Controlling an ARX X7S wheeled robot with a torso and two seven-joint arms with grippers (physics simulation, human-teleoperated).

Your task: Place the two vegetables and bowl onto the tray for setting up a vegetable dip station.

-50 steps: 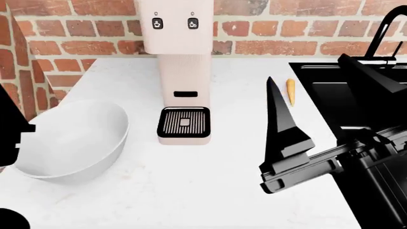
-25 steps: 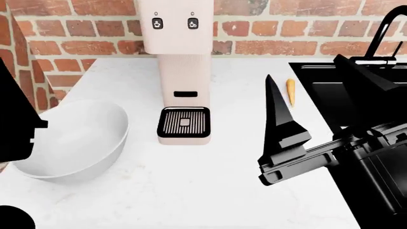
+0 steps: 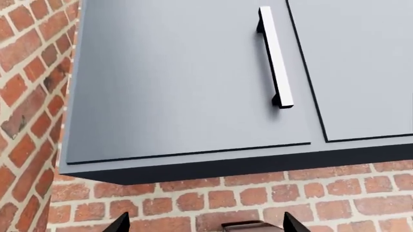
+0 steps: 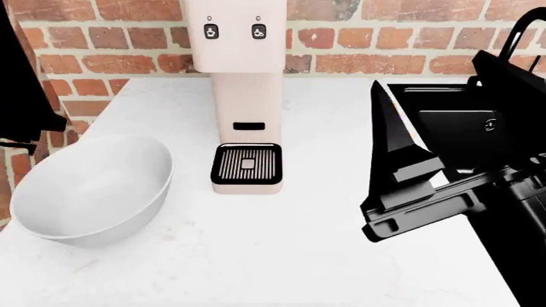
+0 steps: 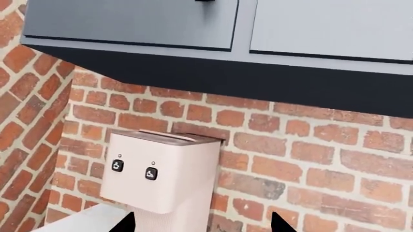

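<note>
The bowl (image 4: 89, 188) sits on the worktop (image 4: 256, 256) at near left, untouched; carrot, cucumber and tray are out of sight. Both grippers' fingers stand spread, empty. Best to lower the left gripper (image 3: 203, 226) squarely over the rim before closing. Only the wrist views show the cabinets (image 3: 193, 82).

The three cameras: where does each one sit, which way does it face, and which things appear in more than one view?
Head view: from the robot's head, down onto the counter with bowl, coffee machine and sink; both arms show, the right hand large.
Left wrist view: on the left arm, tilted up at a cabinet and brick wall; only fingertips show.
Right wrist view: on the right arm, facing the coffee machine, wall and cabinet; fingertips show.
Shared: head and right wrist see the coffee machine; both wrists see cabinets.
</note>
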